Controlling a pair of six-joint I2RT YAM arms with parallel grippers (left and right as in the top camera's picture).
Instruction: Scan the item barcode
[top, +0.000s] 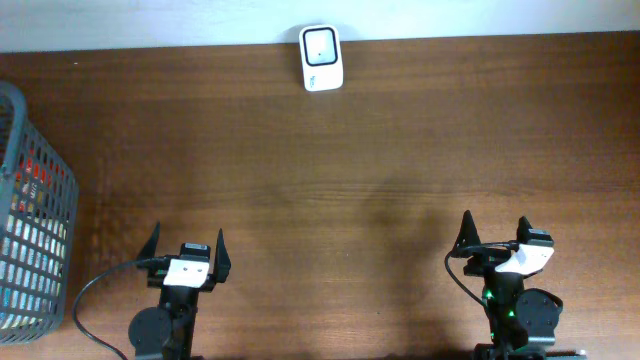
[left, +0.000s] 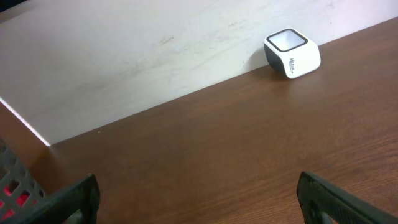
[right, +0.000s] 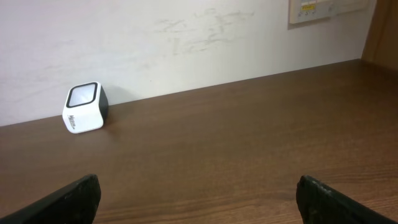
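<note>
The white barcode scanner (top: 321, 58) with a dark window stands at the table's far edge by the wall; it also shows in the left wrist view (left: 292, 53) and the right wrist view (right: 85, 107). The item is not singled out: only red and white packaging shows through the mesh of the grey basket (top: 45, 235) at the far left. My left gripper (top: 188, 234) rests open near the front edge, empty, its jaws wide apart (left: 197, 180). At the front right, my right gripper (top: 495, 222) is likewise open and empty (right: 198, 180).
The basket's corner (left: 15, 183) shows just left of my left fingers. Bare brown wood lies between both grippers and the scanner. A white wall runs behind the table, with a switch plate (right: 323, 9) at upper right.
</note>
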